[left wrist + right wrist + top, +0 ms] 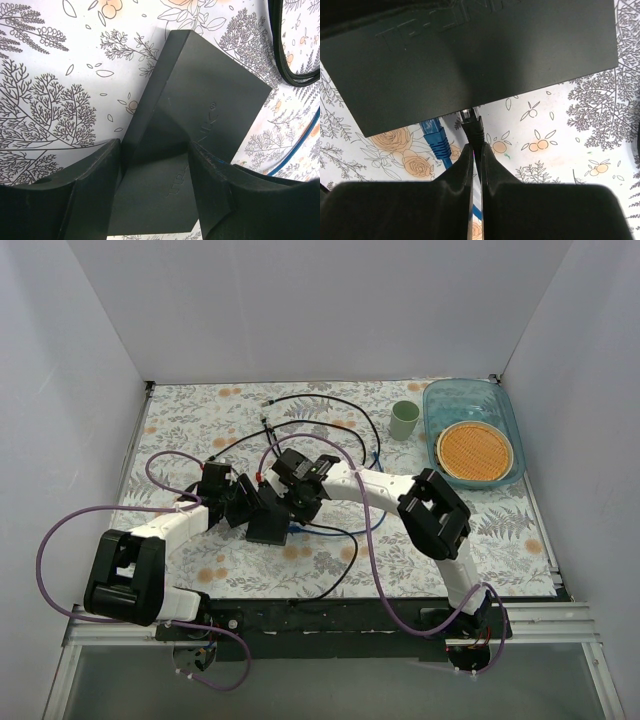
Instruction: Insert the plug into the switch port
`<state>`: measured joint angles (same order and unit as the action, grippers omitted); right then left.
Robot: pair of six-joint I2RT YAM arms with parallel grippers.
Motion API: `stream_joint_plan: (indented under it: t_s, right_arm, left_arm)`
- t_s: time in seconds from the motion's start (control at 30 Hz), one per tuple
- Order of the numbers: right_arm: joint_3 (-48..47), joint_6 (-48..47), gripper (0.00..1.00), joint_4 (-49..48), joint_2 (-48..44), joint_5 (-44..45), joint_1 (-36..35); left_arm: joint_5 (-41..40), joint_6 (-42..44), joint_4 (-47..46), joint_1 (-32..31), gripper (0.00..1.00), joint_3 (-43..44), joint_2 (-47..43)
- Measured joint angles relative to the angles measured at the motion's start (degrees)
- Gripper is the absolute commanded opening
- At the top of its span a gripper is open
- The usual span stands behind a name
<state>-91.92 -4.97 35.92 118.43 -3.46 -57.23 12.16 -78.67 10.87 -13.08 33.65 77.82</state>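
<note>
The switch is a flat dark grey box on the flowered cloth between both grippers. My left gripper is part open at the switch, one finger by a long side, the other over its top face. My right gripper is shut on the black plug by its boot. The plug's clear tip meets the near edge of the switch. The port itself is hidden under that edge. A blue plug sits in the edge just left of it. In the top view the left gripper and right gripper flank the box.
Black cables loop across the cloth behind the grippers; one lies right of the switch beside a blue cable. A green cup and a blue tray holding an orange disc stand at the back right.
</note>
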Motion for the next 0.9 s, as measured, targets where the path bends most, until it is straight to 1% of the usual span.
stream_joint_plan:
  t_s: [0.23, 0.43, 0.53, 0.7, 0.83, 0.9]
  right_arm:
    - [-1.07, -0.15, 0.01, 1.01, 2.67, -0.61, 0.17]
    - [-1.07, -0.11, 0.01, 1.01, 2.80, -0.85, 0.24]
    - [-1.07, -0.11, 0.01, 1.03, 2.80, -0.85, 0.24]
    - [-1.03, -0.11, 0.01, 0.98, 2.80, -0.92, 0.24]
    - [0.11, 0.15, 0.02, -0.87, 2.38, -1.22, 0.24]
    - [1.77, -0.02, 0.04, -2.73, 1.49, -1.49, 0.24]
  left_arm:
    - [-0.92, 0.28, -0.15, -0.90, 0.54, 0.00, -0.07]
    - [-1.97, 0.55, -0.24, -1.88, 0.55, 0.00, -0.15]
    - [-2.60, 0.50, -0.57, -2.40, 0.60, -0.20, -0.50]
    - [-3.28, 0.31, -0.72, -3.17, 0.71, -0.37, -1.14]
    - [-4.72, 0.26, 1.57, -3.67, 0.74, 0.76, -1.18]
    - [-5.55, 0.26, 3.45, -4.07, 0.74, 2.05, -0.39]
